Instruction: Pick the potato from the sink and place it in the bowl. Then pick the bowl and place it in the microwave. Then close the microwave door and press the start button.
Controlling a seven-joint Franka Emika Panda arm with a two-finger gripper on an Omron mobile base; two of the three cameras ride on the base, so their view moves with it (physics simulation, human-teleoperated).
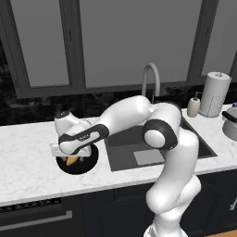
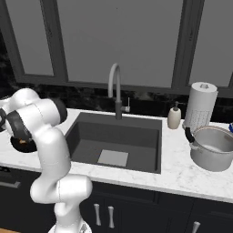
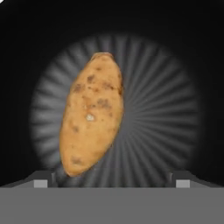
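The orange-tan potato [image 3: 92, 113] lies on the ribbed bottom of the black bowl [image 3: 166, 109]. My gripper [image 3: 111, 181] hovers straight over it, open, fingertips [image 3: 41, 181] spread wide and the potato's lower end near the left one. From the left base view, the bowl [image 1: 90, 159] sits on the white counter left of the sink [image 1: 152, 148], with the potato [image 1: 71, 161] peeking out under my gripper [image 1: 74, 155]. In the right base view the bowl [image 2: 22, 144] is partly hidden behind the arm. The dark sink [image 2: 118, 141] holds nothing but a pale drain plate. The microwave is out of view.
A gooseneck faucet [image 1: 150, 76] rises behind the sink. To its right stand a soap bottle [image 1: 194, 105], a paper towel roll [image 1: 215, 95] and a steel pot [image 2: 211, 148]. Dark windows line the back wall.
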